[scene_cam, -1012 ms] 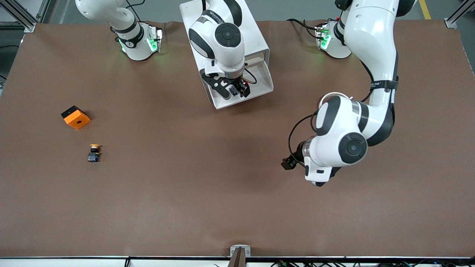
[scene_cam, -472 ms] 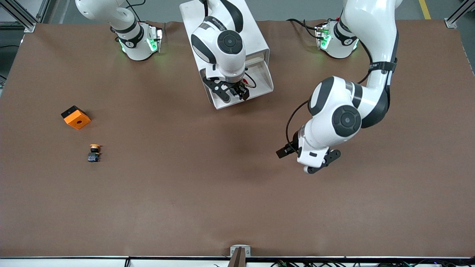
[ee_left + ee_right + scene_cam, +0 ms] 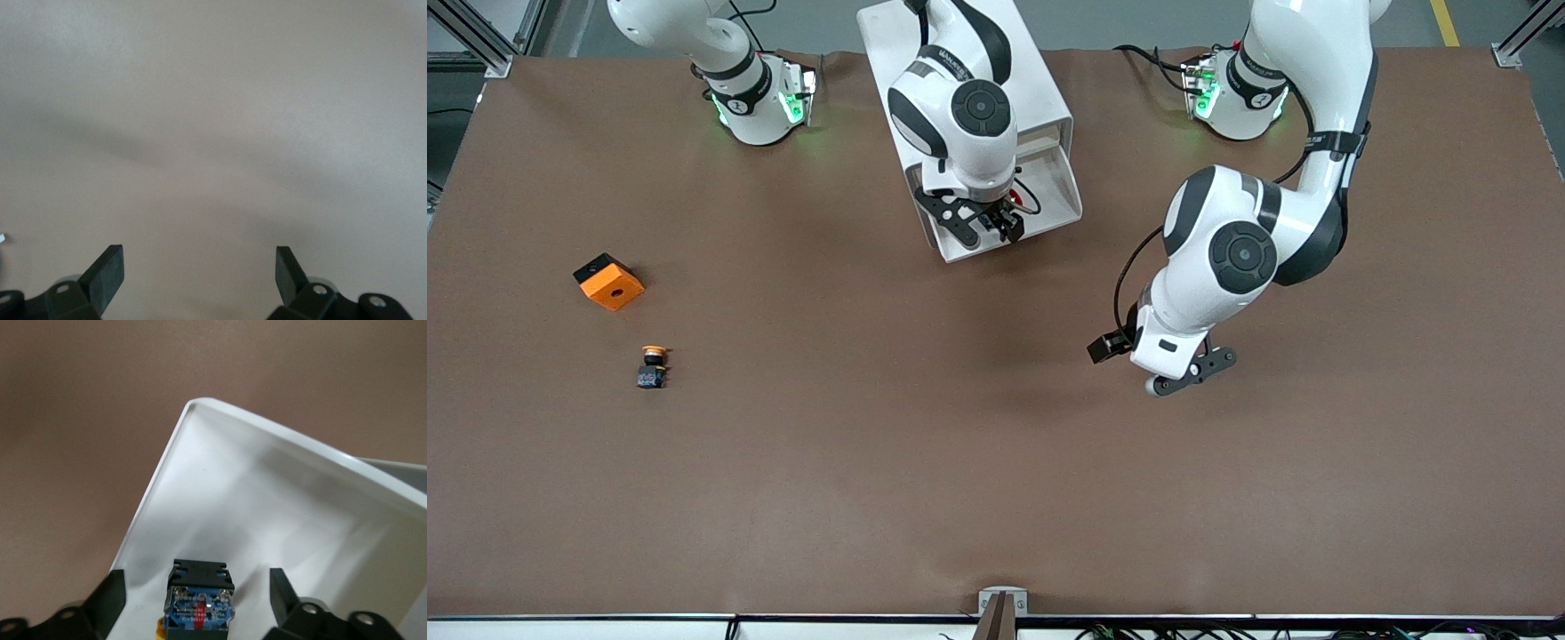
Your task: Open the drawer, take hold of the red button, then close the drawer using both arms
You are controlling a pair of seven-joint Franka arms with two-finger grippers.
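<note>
The yellow-capped button (image 3: pixel 653 365) and the orange cube (image 3: pixel 608 281) sat nearer the camera than the drawer (image 3: pixel 1040 191), toward the right arm's end. The left gripper (image 3: pixel 200 280) hung over bare table (image 3: pixel 925 444), fingers spread wide. The right gripper (image 3: pixel 197 600) stood inside the open drawer (image 3: pixel 267 513), fingers parted either side of the button (image 3: pixel 199 597), not touching it.

I can't see the button's (image 3: pixel 200 600) whole cap — cut off at frame edge; right hand (image 3: pixel 987 227) partly covers it from the front.
</note>
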